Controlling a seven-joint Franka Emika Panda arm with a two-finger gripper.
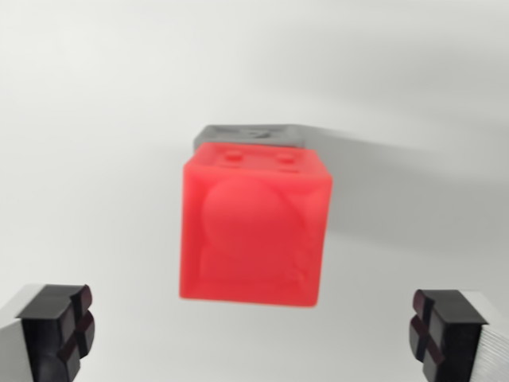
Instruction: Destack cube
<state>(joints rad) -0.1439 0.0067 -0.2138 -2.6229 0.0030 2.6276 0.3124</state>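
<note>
Red cube (253, 231) atop grey cube (253, 134), awaiting removal; gripper (254, 334) released, fingers spread wide to straddle it.

We have one view only, from the wrist; it looks down, close over the plain white tabletop (95, 119); our hand (253, 338) frames its lower corners.

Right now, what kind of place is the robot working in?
Probably a lab or test bench rather than a home: a plain white tabletop with nothing on it but a red cube stacked over a grey block, and the open gripper framing them.
</note>
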